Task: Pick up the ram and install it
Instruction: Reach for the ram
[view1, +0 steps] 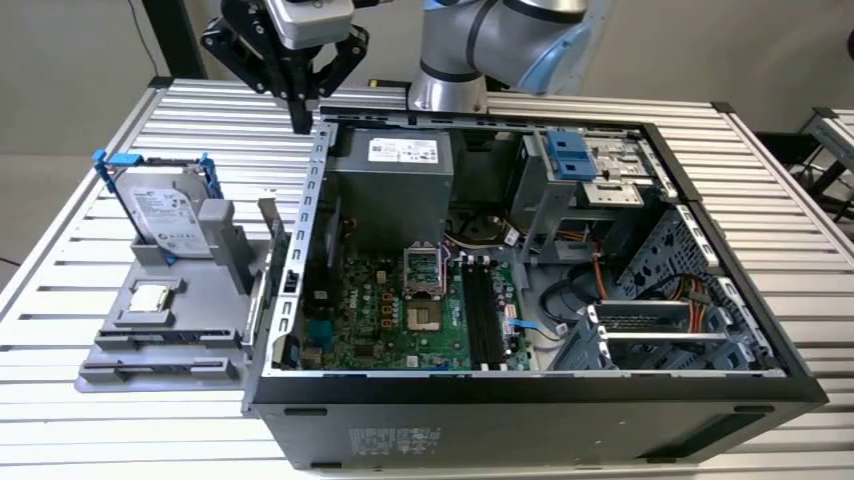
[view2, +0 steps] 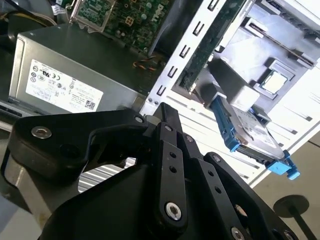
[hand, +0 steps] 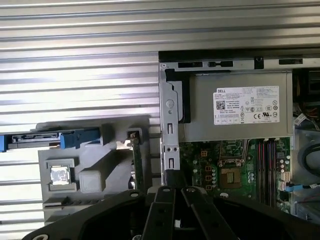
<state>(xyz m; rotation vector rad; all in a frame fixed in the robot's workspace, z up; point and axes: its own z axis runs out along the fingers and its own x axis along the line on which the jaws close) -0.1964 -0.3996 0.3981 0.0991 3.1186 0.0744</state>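
The ram (view1: 272, 245) is a thin dark green stick standing on edge in the grey holder (view1: 160, 350), just outside the open computer case (view1: 534, 395). It shows as a narrow green strip in the first wrist view (hand: 136, 167) and as a long dark board in the second wrist view (view2: 207, 47). My gripper (view1: 304, 118) hangs high over the case's back corner on the exterior view's left, beyond the ram and well above it. Its black fingers (hand: 172, 200) are shut together with nothing between them. Dark memory slots (view1: 483, 315) lie on the motherboard (view1: 380, 320).
A silver hard drive with blue rails (view1: 167, 210) stands on the holder's far end, and a small square processor (view1: 151, 297) lies nearer the front. Inside the case sit the grey power supply (view1: 394, 175), drive cages (view1: 587, 165) and cables. All rest on a slatted metal table (view1: 80, 420).
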